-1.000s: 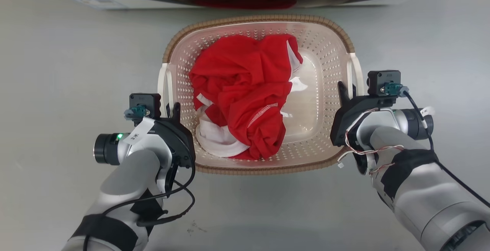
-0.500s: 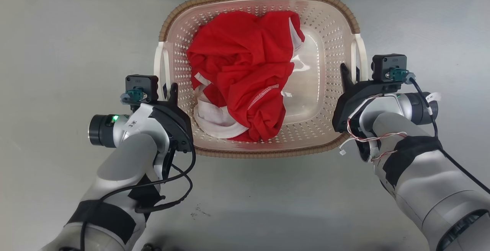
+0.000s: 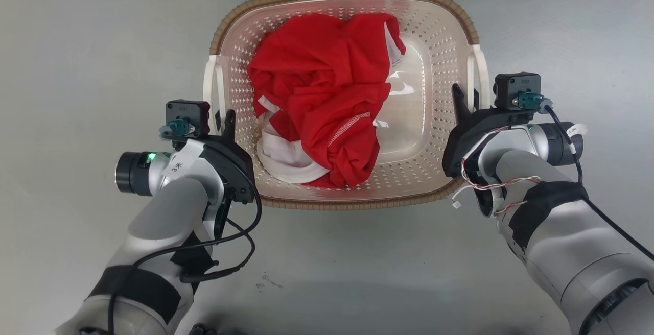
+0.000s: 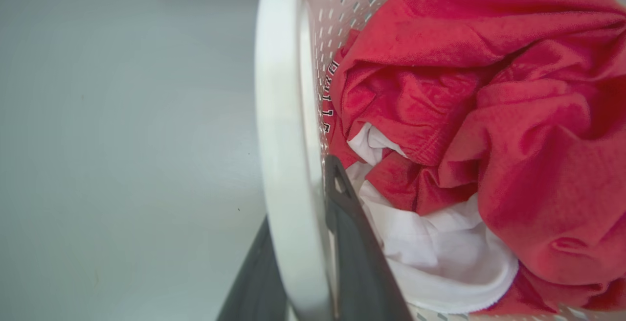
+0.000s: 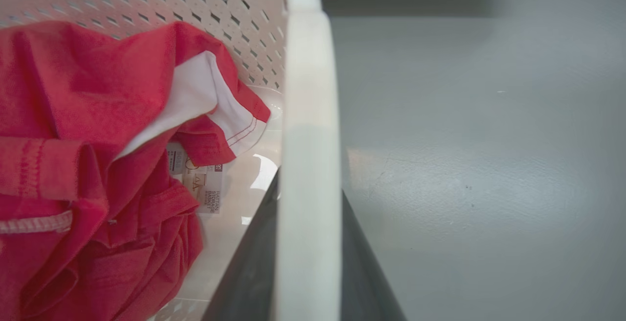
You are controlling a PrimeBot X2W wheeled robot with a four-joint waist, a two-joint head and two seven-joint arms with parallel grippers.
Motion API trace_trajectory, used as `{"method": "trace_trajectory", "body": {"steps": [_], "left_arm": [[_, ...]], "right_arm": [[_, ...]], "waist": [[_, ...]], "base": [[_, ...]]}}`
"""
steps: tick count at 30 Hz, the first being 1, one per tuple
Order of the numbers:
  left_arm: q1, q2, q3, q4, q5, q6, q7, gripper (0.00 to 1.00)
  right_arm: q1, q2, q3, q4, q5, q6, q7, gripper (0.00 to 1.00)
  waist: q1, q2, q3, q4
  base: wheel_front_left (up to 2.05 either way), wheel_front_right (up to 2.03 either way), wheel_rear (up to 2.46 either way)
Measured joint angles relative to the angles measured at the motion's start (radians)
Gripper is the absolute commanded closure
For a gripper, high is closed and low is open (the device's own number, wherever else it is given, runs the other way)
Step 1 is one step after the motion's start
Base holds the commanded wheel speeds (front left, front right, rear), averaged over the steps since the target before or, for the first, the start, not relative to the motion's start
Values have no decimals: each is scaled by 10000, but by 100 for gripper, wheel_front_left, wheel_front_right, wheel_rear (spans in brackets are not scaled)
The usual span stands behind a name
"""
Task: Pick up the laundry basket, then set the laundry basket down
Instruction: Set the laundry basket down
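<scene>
Slippage worried me most. My left gripper (image 3: 225, 120) was clenched on the left handle (image 3: 208, 85) and my right gripper (image 3: 467, 101) on the right handle (image 3: 480, 77). Both handles were smooth, rounded white plastic, gripped toward their near ends. An uneven lift could dip the far side or let a finger slide.

The laundry basket (image 3: 357, 203) sat between my forearms over the grey floor (image 3: 76, 44); whether it touched I couldn't tell. Its cream perforated walls looked thin enough to flex under the brown woven-look rim. A crumpled red garment (image 3: 317, 95) over white cloth (image 3: 286, 164) lay soft and left of centre, loading that side.
</scene>
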Motion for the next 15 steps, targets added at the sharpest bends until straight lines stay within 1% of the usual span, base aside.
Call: {"method": "trace_trajectory", "body": {"steps": [1, 2, 3, 4, 5, 6, 8, 9, 10, 11, 12, 13, 15], "left_arm": [[-20, -4, -2, 13, 2, 0, -8, 100], [-58, -12, -12, 35, 2, 0, -33, 100], [-100, -15, -15, 44, 6, 0, -44, 94], [-143, -12, -17, 46, 23, 0, -79, 83], [-164, -15, -17, 54, 50, 2, -109, 76], [-166, -15, -21, 65, 92, 6, -123, 73], [-162, 6, -17, 121, 92, 15, -125, 73], [-157, 0, -13, 132, 92, 21, -132, 75], [-159, 8, -8, 136, 90, 40, -136, 75], [-160, 4, -8, 138, 90, 48, -138, 71], [-159, 0, -8, 146, 90, 54, -146, 67], [-158, 0, -6, 157, 90, 90, -186, 64], [-158, 25, 12, 201, 86, 92, -207, 53]], "right_arm": [[0, 2, 0, 12, -8, 0, -8, 81], [0, 4, 0, 23, -8, 2, -19, 75], [0, 6, 13, 46, -13, 2, -19, 71], [4, 6, 44, 90, -38, 2, -19, 68], [9, 8, 56, 128, -44, 21, -21, 65], [8, 8, 59, 157, -75, 33, -31, 61], [7, 8, 75, 196, -96, 31, -69, 60], [7, -12, 81, 209, -98, 46, -92, 60], [7, -8, 86, 215, -98, 46, -92, 57], [7, -2, 94, 217, -98, 46, -92, 52], [7, 4, 96, 221, -98, 48, -94, 17], [7, 4, 98, 228, -98, 48, -96, 0], [7, 6, 102, 242, -119, 46, -104, 0]], "waist": [[0, 0, -7, -1], [0, 0, -16, -2], [0, 0, -24, -3], [0, 0, -32, -4], [0, 0, -41, -6], [0, 0, -50, -6], [-1, 0, -69, -7], [0, 0, -77, -8], [0, 0, -83, -7], [0, 0, -88, -6], [0, 0, -93, -5], [-1, 0, -99, -4], [-1, 0, -111, -3]], "base": [[0, 0, 0], [0, 0, 0], [0, 0, 0], [0, 0, 0], [0, 0, 0], [0, 0, 0], [0, 0, 0], [0, 0, 0], [0, 0, 0], [0, 0, 0], [0, 0, 0], [0, 0, 0], [0, 0, 0]]}}
